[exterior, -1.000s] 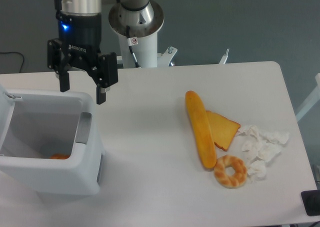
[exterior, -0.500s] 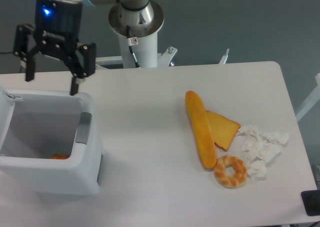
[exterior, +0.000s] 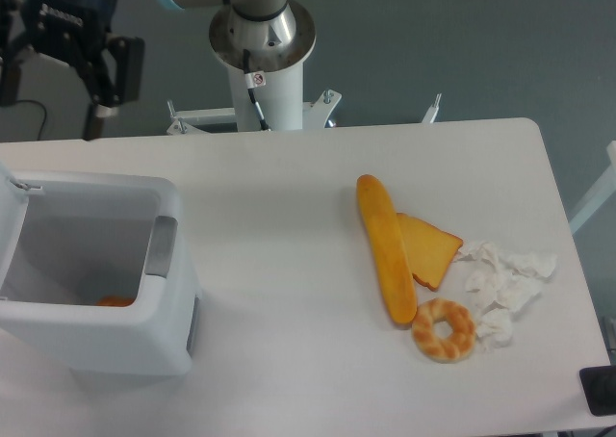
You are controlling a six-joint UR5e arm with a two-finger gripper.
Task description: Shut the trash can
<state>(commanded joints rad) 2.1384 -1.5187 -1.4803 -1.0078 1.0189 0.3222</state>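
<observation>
Item: trash can [exterior: 96, 283]. Large white boxy bin at the near left corner of the surface [exterior: 289, 264]. Mouth open upward; a small orange object [exterior: 115, 301] lies on its floor. Grey latch tab [exterior: 161, 247] on the right inner wall. Lid [exterior: 8, 201] swung back at the left edge of the frame, only a sliver visible; hinge side apparently left.

Item: pincer [exterior: 48, 105]. High at the top left, above and behind the bin, well apart from it. Fingers spread, released, grasping nothing. Left finger partly cut by the frame edge.

Item: baguette [exterior: 386, 247], toast slice [exterior: 429, 249], ring-shaped bread [exterior: 444, 328], crumpled tissue [exterior: 505, 285]. Clustered at the right of the surface, well apart from the bin; no part in the task.

Step in hand, as judged: approach. The lid is not yet touched, and the can stands fully open.

Next move, as judged: bring the pincer to the outer left side of the raised lid, then push it rightward and down over the mouth until it lies flat on the rim by the latch tab. Most of the lid lies out of view, so the contact point cannot be fixed from here.
</observation>
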